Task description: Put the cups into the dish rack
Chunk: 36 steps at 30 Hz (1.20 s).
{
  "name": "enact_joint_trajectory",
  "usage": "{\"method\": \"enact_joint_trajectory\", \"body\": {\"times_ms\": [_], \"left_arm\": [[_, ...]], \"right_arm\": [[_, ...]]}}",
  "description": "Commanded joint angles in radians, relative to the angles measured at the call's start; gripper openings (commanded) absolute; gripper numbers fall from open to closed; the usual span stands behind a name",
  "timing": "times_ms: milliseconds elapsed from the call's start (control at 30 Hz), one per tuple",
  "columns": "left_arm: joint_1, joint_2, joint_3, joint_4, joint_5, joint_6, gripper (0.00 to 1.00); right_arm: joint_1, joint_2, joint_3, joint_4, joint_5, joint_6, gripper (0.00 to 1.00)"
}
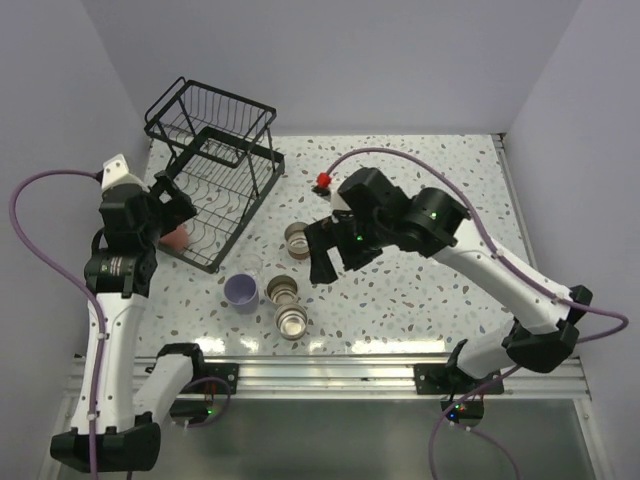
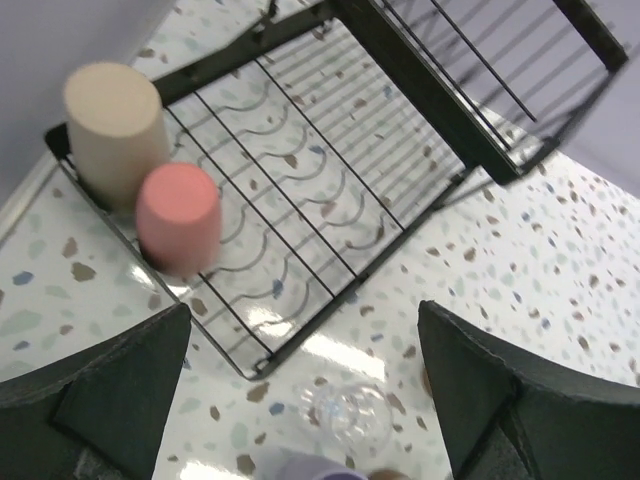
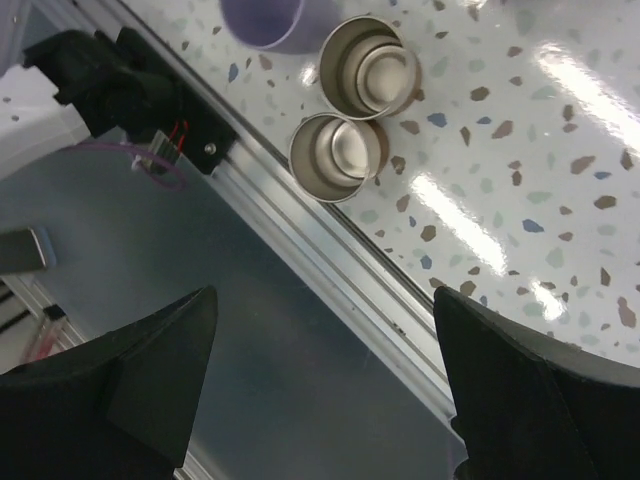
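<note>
1. Both tools are released and carry nothing. The left tool (image 2: 304, 306) hangs over the near corner of the dish rack (image 1: 212, 165). The right tool (image 3: 325, 300) hangs over the middle of the surface (image 1: 400, 300).
2. Two cups are already loaded: the tan cup (image 2: 112, 130) and the red-pink cup (image 2: 180, 218) sit mouth-down on the slotted tray, just beside each other.
3. Left on the surface are the lavender cup (image 1: 241, 292), the clear glass cup (image 2: 345, 410), the near steel cup (image 3: 337, 155), the second steel cup (image 3: 370, 75) and the third steel cup (image 1: 298, 238).
4. I expect the steel cups to be light, rigid and slick. I would close across the rim or straddle one wall, and firmly, since polished metal can squirt out.
5. The glass looks fragile and hard to see against the speckle. I would grip it gently and set it down slowly on the wire.
6. The near and second steel cups stand very close together, so a finger between them may knock one over.
7. The aluminium rail (image 3: 330, 260) lies close to the near steel cup.
8. The upper basket overhangs the far end of the tray, limiting approach there.
</note>
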Motion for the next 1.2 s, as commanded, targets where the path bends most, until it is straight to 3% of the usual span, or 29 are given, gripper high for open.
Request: {"method": "enact_joint_trajectory", "body": {"times_ms": [0,233,467,700,967,1167], "left_arm": [[-0.091,-0.069,0.018,-0.130,0.048,-0.067,0.97],[-0.101,-0.184,-0.068,-0.246,0.148,-0.104,0.93],[-0.101,-0.282,-0.126,-0.295,0.205,-0.138,0.90],[-0.101,-0.310,-0.181,-0.295,0.217,-0.150,0.89],[-0.099,-0.275,-0.192,-0.250,0.228,-0.134,0.88],[-0.101,-0.246,-0.172,-0.246,0.237,-0.117,0.88]], "right_arm": [[0.093,0.049,0.089,0.040,-0.037,-0.042,0.92],[0.215,0.216,0.144,0.142,0.000,-0.004,0.88],[0.223,0.328,0.174,0.245,0.023,0.074,0.82],[0.219,0.342,0.057,0.412,0.037,0.165,0.74],[0.219,0.541,0.198,0.340,0.079,0.125,0.71],[0.219,0.598,0.171,0.345,0.110,0.126,0.69]]}}
